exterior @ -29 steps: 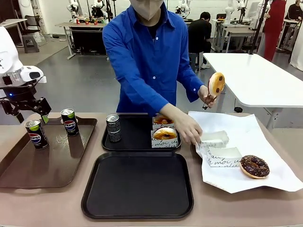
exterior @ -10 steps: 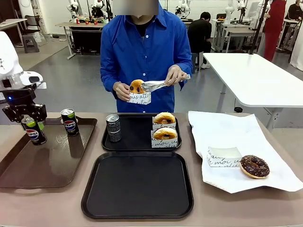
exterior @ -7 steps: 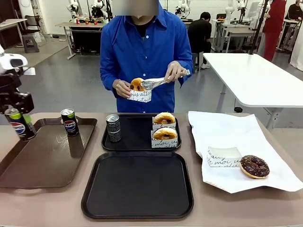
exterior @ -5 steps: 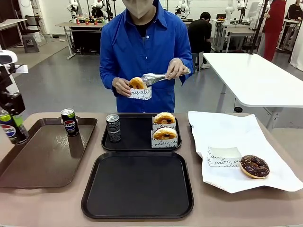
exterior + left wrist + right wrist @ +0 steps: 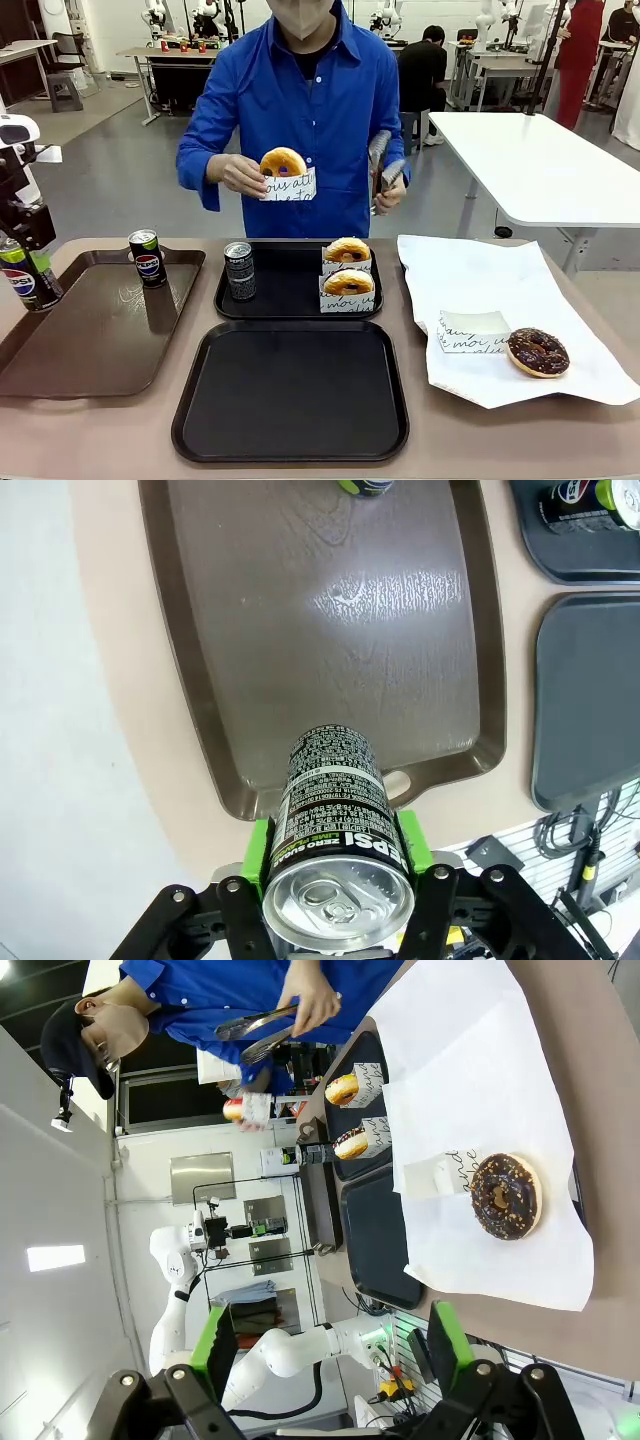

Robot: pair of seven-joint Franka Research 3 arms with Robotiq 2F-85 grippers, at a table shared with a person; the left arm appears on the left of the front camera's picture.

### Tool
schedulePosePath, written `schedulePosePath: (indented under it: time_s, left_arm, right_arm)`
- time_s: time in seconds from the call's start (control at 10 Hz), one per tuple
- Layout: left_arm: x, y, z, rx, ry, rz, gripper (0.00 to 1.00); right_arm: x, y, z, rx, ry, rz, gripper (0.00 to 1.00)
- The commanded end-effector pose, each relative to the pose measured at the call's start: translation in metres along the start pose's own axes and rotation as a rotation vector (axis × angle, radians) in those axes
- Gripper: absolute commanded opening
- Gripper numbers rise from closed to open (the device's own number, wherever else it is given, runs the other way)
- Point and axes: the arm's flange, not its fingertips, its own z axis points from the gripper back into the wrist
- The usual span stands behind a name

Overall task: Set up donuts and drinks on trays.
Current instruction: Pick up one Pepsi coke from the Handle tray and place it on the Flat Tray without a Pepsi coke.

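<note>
My left gripper (image 5: 24,262) is shut on a dark drink can (image 5: 20,283) and holds it in the air beyond the left end of the brown tray (image 5: 100,340). From the left wrist, the can (image 5: 335,810) sits between the green pads (image 5: 258,848). A second can (image 5: 147,258) stands on the brown tray. The far black tray (image 5: 290,300) carries a grey-patterned can (image 5: 239,270) and two donuts (image 5: 347,250) (image 5: 348,283) in paper holders. The near black tray (image 5: 290,390) is bare. My right gripper (image 5: 332,1352) is open, high over the table.
Across the table, the person holds a glazed donut in a holder (image 5: 284,172) in one hand and tongs (image 5: 380,170) in the other. White paper (image 5: 500,300) at the right carries a chocolate donut (image 5: 537,351) and an empty holder (image 5: 470,330).
My left gripper closed on the can, lifted it off the brown tray and carried it left. The person set a donut in a holder with the tongs, then lowered the tongs.
</note>
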Motion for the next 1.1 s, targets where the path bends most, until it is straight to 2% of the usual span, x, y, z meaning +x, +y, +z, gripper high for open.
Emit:
schedulePosePath:
  time_s: [0.0,0.1,0.3,0.6,0.8,1.0]
  left_arm:
    - [0.004,-0.001,0.008,0.0,-0.019,0.004,0.38]
    - [0.0,0.0,0.0,0.0,0.0,0.0,0.58]
    - [0.006,-0.042,0.0,0.031,-0.052,-0.195,0.58]
    - [-0.001,-0.11,-0.025,0.066,-0.028,-0.44,0.58]
    - [0.0,-0.139,-0.039,0.059,-0.006,-0.573,0.58]
    - [-0.01,-0.161,-0.051,0.067,-0.037,-0.665,0.58]
  right_arm:
    - [0.0,0.0,-0.001,0.022,-0.007,0.007,1.0]
    - [0.0,0.0,-0.001,0.022,-0.007,0.007,1.0]
    - [0.0,0.0,-0.001,0.022,-0.007,0.007,1.0]
    - [0.0,0.0,-0.001,0.022,-0.007,0.007,1.0]
    - [0.0,0.0,-0.001,0.022,-0.007,0.007,1.0]
    - [0.0,0.0,-0.001,0.022,-0.007,0.007,1.0]
